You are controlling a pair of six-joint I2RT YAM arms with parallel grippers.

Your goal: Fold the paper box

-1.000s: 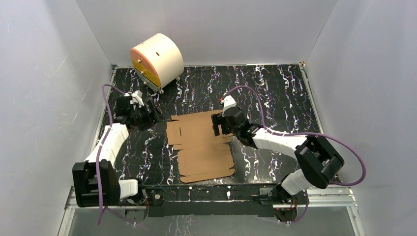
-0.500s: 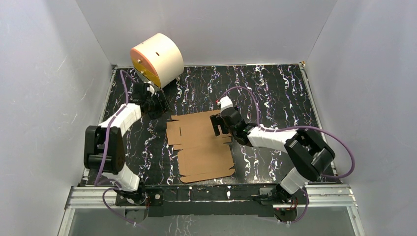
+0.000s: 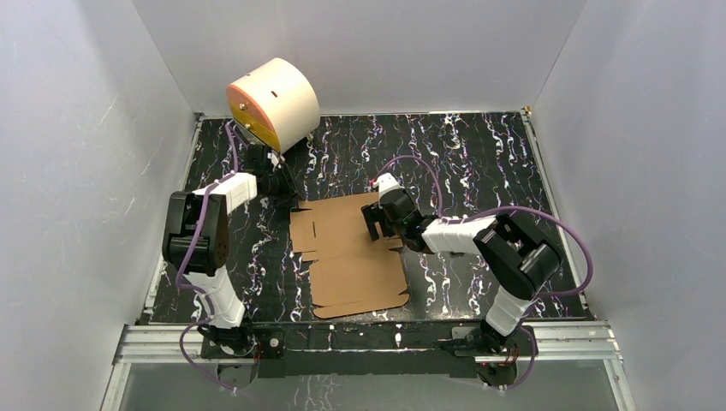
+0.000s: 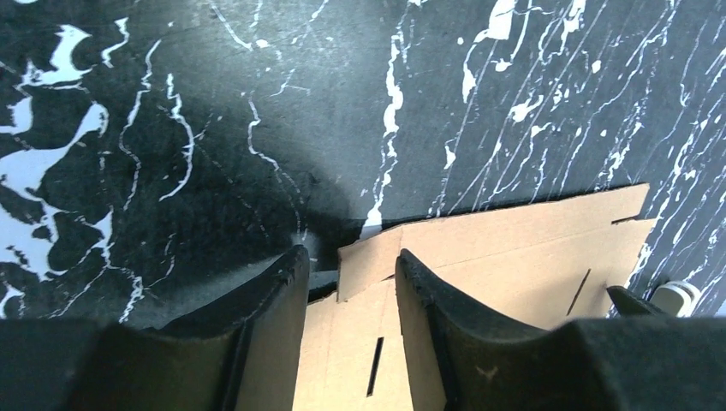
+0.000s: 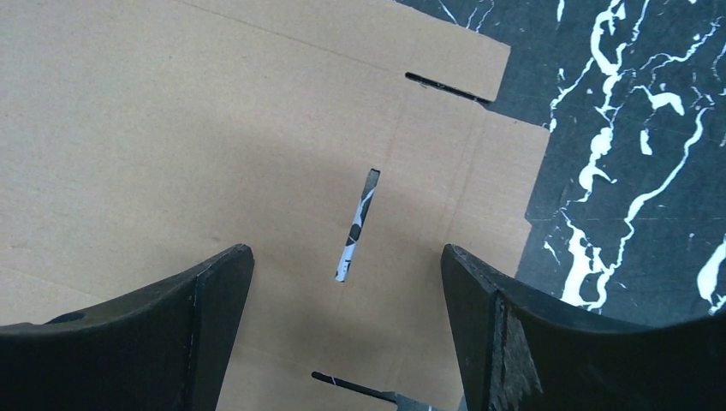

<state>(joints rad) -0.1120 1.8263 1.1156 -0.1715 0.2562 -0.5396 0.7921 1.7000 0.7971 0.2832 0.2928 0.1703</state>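
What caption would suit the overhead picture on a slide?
Flat, unfolded paper box on a black marbled table; left gripper at its far left corner, right gripper open over its right side.

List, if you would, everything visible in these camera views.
paper box: one, brown, lying flat and unfolded mid-table
cylinder: one, cream with an orange face, far left corner
table: one, black with white veining, under everything
walls: three, white, around the table
left end effector: one, black, closing, at the box's far left corner
right end effector: one, black, open, over the box's far right part
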